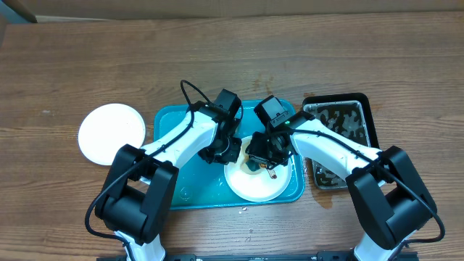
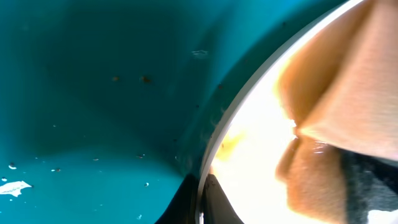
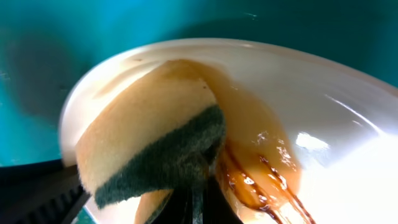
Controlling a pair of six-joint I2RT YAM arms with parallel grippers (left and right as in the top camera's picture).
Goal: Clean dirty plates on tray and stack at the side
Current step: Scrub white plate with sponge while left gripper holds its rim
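Note:
A white plate (image 1: 258, 187) lies on the right half of the turquoise tray (image 1: 194, 187). My left gripper (image 1: 226, 151) is shut on this plate's left rim; the thin white rim (image 2: 211, 149) runs between the two dark fingers of the left gripper (image 2: 202, 190). My right gripper (image 1: 261, 161) is shut on a yellow sponge (image 3: 152, 134) with a green scouring side, pressed onto the plate's face (image 3: 348, 118). A brown sauce smear (image 3: 252, 180) trails beside the sponge. A second, clean-looking white plate (image 1: 111, 133) rests on the table left of the tray.
A black tray (image 1: 341, 134) of murky water stands just right of the turquoise tray, under my right arm. Small crumbs and droplets dot the turquoise tray floor (image 2: 93, 155). Wooden table surrounds everything.

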